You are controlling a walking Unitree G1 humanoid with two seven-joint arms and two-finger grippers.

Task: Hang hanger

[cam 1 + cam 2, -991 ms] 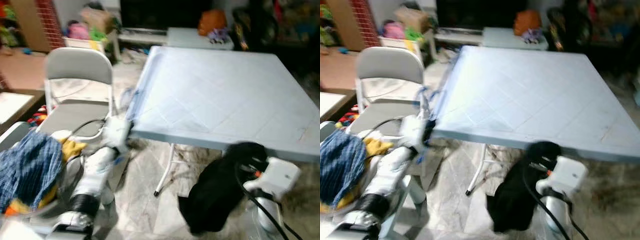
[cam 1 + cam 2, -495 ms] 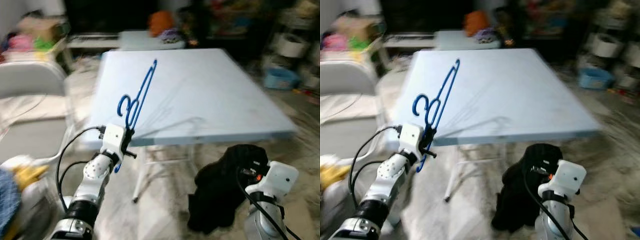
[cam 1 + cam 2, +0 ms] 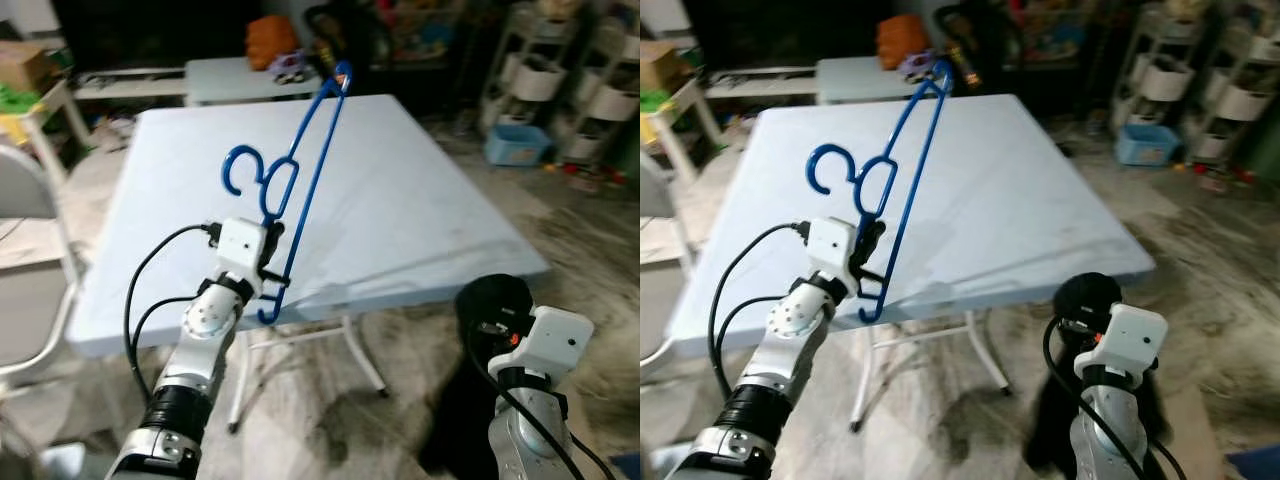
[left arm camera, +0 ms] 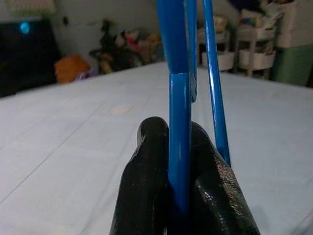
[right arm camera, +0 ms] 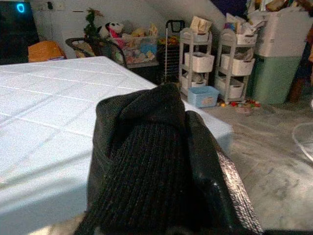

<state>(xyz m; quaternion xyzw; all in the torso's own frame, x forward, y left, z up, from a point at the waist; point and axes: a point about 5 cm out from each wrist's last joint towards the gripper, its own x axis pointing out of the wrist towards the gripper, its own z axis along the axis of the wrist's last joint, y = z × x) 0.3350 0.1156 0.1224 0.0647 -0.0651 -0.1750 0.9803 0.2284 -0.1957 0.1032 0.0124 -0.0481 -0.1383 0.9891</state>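
Observation:
A blue plastic hanger (image 3: pixel 304 188) stands nearly upright over the near left part of the light blue folding table (image 3: pixel 420 210), its hook (image 3: pixel 243 166) pointing left. My left gripper (image 3: pixel 272 278) is shut on the hanger's lower end; in the left wrist view the black fingers (image 4: pixel 146 171) pinch the blue bar (image 4: pixel 178 147). Low at the right, in front of the table's near corner, my right gripper (image 3: pixel 502 312) is shut on a black knit garment (image 3: pixel 488 298). That garment (image 5: pixel 142 186) drapes over the fingers and hangs toward the floor.
A white folding chair (image 3: pixel 25 250) stands left of the table. Behind the table are a low table (image 3: pixel 225 78) with an orange item and a dark screen. White shelf racks (image 3: pixel 540 80) and a blue tub (image 3: pixel 510 145) line the right. Marbled floor lies before me.
The view has swung right, away from the chair and laundry pile. My left arm has lifted the hanger higher and more upright over the table. The right gripper still holds the black garment.

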